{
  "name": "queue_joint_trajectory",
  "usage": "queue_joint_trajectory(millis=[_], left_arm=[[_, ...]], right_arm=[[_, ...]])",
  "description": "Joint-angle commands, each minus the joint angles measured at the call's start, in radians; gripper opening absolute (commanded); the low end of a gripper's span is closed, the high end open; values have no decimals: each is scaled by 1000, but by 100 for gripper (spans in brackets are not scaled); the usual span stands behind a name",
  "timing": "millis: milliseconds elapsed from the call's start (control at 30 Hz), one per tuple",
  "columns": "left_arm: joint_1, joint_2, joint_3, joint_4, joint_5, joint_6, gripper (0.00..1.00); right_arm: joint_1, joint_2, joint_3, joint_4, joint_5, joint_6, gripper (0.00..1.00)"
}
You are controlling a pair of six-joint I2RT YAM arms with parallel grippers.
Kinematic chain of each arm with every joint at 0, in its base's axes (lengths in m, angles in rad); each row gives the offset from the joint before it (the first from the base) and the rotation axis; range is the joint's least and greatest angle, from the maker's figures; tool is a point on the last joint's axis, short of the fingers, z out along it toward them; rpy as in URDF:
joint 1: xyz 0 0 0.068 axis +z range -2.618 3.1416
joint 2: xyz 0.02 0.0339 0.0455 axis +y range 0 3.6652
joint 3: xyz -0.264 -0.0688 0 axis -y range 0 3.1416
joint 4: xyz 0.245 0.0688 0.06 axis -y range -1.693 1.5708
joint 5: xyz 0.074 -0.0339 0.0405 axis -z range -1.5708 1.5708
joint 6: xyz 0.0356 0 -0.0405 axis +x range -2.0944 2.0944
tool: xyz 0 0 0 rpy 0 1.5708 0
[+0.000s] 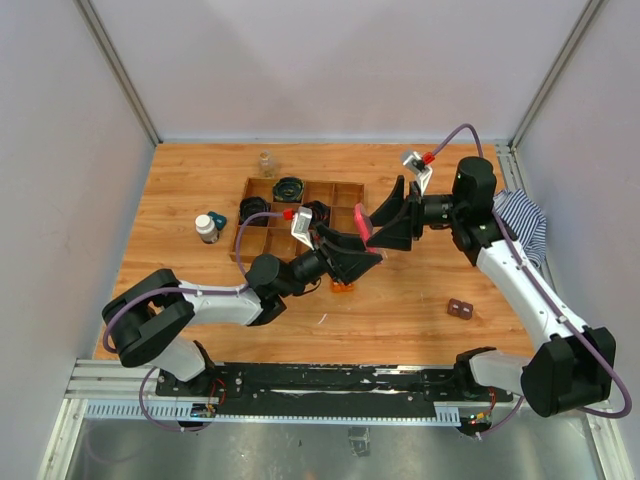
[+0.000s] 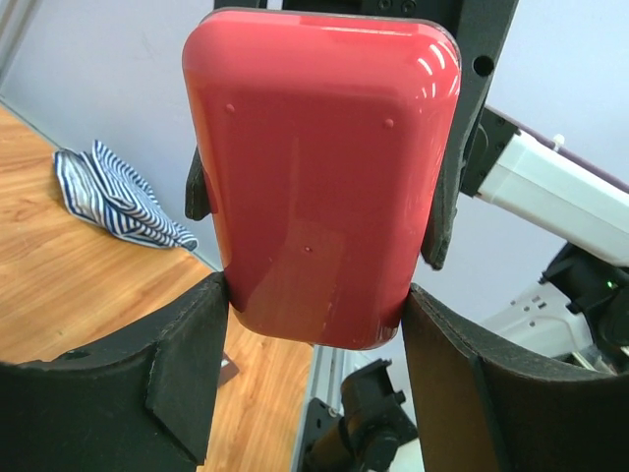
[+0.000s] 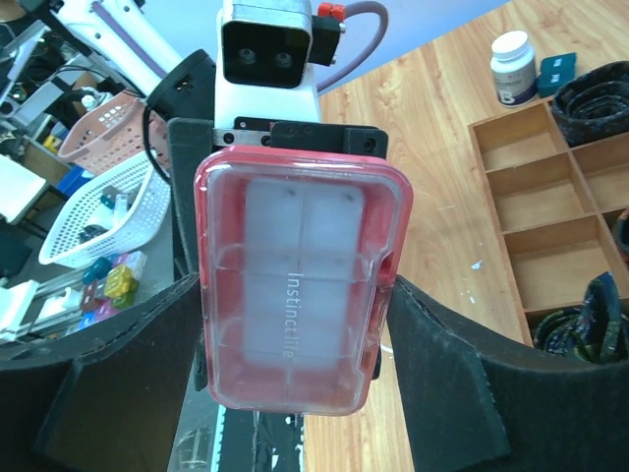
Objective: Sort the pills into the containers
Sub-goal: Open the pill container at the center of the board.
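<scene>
A flat pink box (image 1: 360, 222) hangs upright in the air between both arms, over the right end of the wooden tray (image 1: 322, 183). My left gripper (image 2: 314, 295) is shut on its lower end, with its plain pink back (image 2: 324, 177) facing that camera. My right gripper (image 3: 295, 290) has its fingers against the sides of the same box, whose clear lid (image 3: 295, 256) faces it. A white bottle with a white cap (image 1: 206, 227) stands left of the tray. A small clear vial (image 1: 266, 162) stands behind it. No loose pills show.
The tray holds black coils (image 1: 288, 187). A small orange block (image 1: 342, 287) lies under the left gripper. A striped cloth (image 1: 522, 220) lies at the table's right edge, and a small brown piece (image 1: 460, 309) at the front right. A teal item (image 1: 218, 217) sits by the bottle.
</scene>
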Motion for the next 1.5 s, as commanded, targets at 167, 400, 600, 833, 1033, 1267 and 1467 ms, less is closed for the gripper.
queue_joint_trajectory(millis=[167,400,600,833,1033,1267,1467], left_arm=[[12,-17,9,46,45,28,0],[12,-27,17,10,30,35,0],[12,-32,19,-3,26,34,0],[12,-44,23,-28,17,35,0],[12,-46,26,-24,28,25,26],[13,-43,26,19,52,-5,55],[16,-35,30,50,73,-34,63]], right_arm=[[-36,-12,53,-35,-69,66,81],[-38,-19,84,-216,-32,-105,81],[-25,-18,76,-237,-27,-120,76],[-17,-17,85,-286,-25,-169,57],[-17,-13,91,-286,-44,-156,27],[-16,-2,78,-244,-67,-102,19],[-16,-2,70,-233,-71,-94,16]])
